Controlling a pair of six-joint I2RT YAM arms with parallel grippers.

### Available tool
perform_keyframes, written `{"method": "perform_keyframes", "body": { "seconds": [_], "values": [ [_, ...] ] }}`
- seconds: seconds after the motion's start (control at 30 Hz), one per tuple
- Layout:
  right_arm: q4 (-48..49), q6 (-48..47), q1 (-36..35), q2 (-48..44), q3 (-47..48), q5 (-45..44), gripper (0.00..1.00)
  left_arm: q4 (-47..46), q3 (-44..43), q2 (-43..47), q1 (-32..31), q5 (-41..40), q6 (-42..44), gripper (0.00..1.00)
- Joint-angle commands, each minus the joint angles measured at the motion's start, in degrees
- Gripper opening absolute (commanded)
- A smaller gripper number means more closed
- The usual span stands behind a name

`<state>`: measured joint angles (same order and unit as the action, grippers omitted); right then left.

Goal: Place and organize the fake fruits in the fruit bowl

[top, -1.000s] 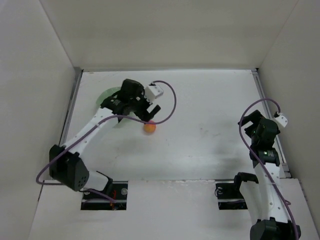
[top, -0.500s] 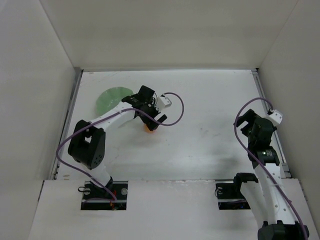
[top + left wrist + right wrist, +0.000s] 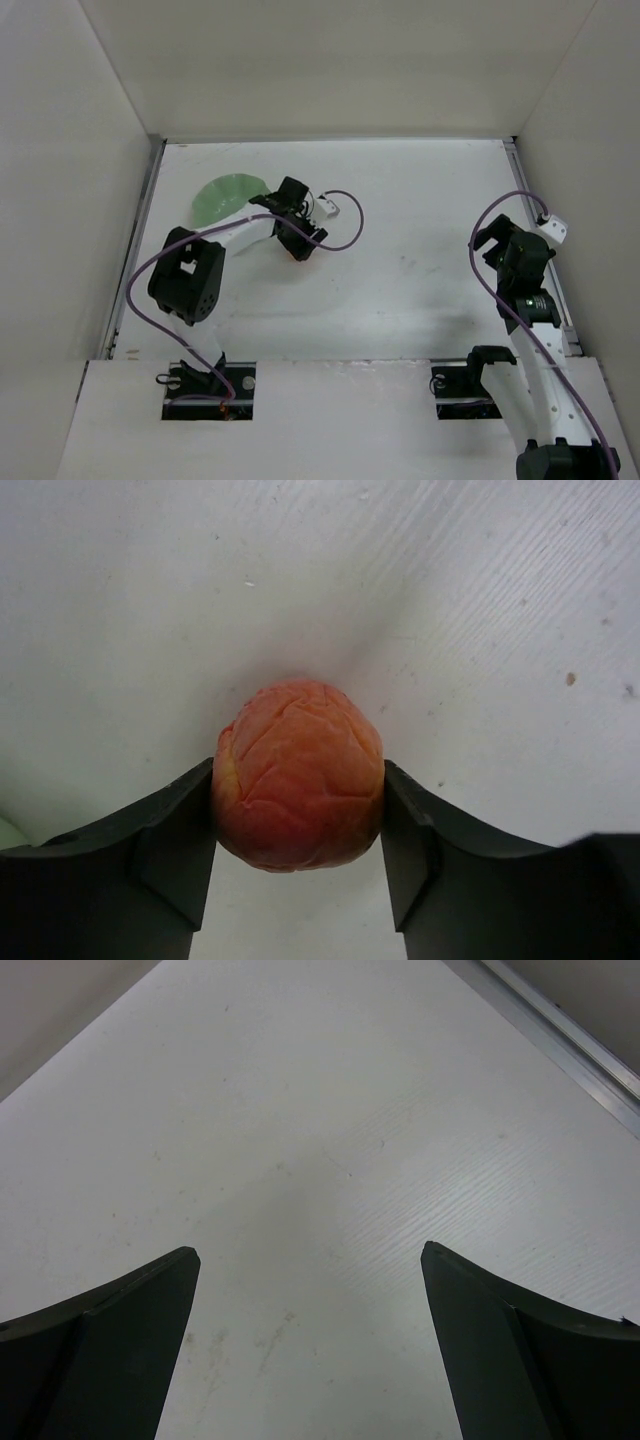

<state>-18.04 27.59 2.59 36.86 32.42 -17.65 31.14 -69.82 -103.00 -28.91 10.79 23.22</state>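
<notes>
The fake fruit [image 3: 298, 775], a small orange-red wrinkled peach, rests on the white table with a dark finger pressed against each side. My left gripper [image 3: 298, 770] is shut on it. From above, the left gripper [image 3: 298, 244] covers most of the fruit [image 3: 297, 254], just right of the pale mint-green fruit bowl [image 3: 222, 195]. The bowl has nothing in it. At the table's right side, my right gripper [image 3: 310, 1252] stands open over bare table, nothing between its fingers; in the top view the right gripper [image 3: 492, 238] is far from both fruit and bowl.
White walls enclose the table on the left, back and right. A metal rail [image 3: 560, 1035] runs along the right edge near the right arm. A purple cable [image 3: 345, 225] loops off the left wrist beside the fruit.
My left gripper came down around the fruit and closed on it from open. The left arm folded in closer to the bowl. The right arm shifted only slightly.
</notes>
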Motion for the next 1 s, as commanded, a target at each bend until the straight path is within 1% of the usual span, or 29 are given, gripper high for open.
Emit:
{"method": "perform_keyframes", "body": {
  "seconds": [0.0, 0.13, 0.2, 0.27, 0.37, 0.47, 0.6, 0.7, 0.73, 0.8, 0.83, 0.87, 0.93, 0.97],
  "values": [
    [0.2, -0.5, 0.0, -0.6, 2.3, -1.1, 1.0, -2.7, 1.4, 6.0, -0.8, 1.6, -1.6, 0.24],
    [0.2, -0.8, 0.1, -0.7, 2.1, -1.2, 1.0, -2.9, 2.2, 13.4, -0.1, 1.7, -2.1, 0.23],
    [0.3, -0.8, 0.1, -0.3, 1.9, -1.2, 1.0, -5.4, 2.7, 17.7, 2.2, 2.0, -3.1, 0.23],
    [0.7, -0.4, 0.0, -0.1, 1.5, -1.2, 1.0, -8.3, 2.6, 20.5, 7.2, 1.7, -6.2, 0.22],
    [1.3, 0.5, -0.6, 0.4, 0.9, -1.2, 1.0, -9.3, 2.3, 20.6, 16.4, 2.4, -9.5, 0.22],
    [1.7, 0.8, -0.8, 1.4, 0.9, -1.0, 1.0, -10.3, 3.0, 18.8, 22.5, 1.8, -10.0, 0.22],
    [2.6, 0.8, -0.8, 1.8, 0.7, -1.0, 1.0, -15.6, 5.2, 14.4, 26.3, 1.5, -11.1, 0.22],
    [2.6, 0.7, -0.8, 1.9, 0.7, -0.9, 1.0, -19.3, 5.1, 11.7, 26.8, 0.0, -11.3, 0.23],
    [2.5, 0.6, -0.9, 1.7, 0.7, -0.8, 1.0, -20.2, 4.8, 11.0, 26.9, -0.9, -11.4, 0.25],
    [2.2, 0.5, -0.9, 0.9, 0.4, -0.8, 1.0, -21.4, 4.1, 10.1, 27.5, -3.2, -11.5, 0.33],
    [2.2, 0.5, -0.9, 0.5, 0.1, -0.8, 1.0, -21.6, 3.9, 9.8, 27.7, -4.0, -11.5, 0.4],
    [2.1, 0.6, -0.8, 0.0, -0.3, -0.9, 1.0, -21.9, 3.9, 9.7, 28.1, -4.4, -11.5, 0.5],
    [2.1, 0.8, -0.8, -0.6, -0.9, -1.0, 1.0, -22.8, 4.6, 10.6, 28.5, -4.5, -11.7, 0.77],
    [2.1, 0.9, -0.8, -0.7, -1.0, -1.1, 1.0, -23.0, 4.8, 11.1, 28.6, -4.6, -11.7, 0.83]
  ]
}}
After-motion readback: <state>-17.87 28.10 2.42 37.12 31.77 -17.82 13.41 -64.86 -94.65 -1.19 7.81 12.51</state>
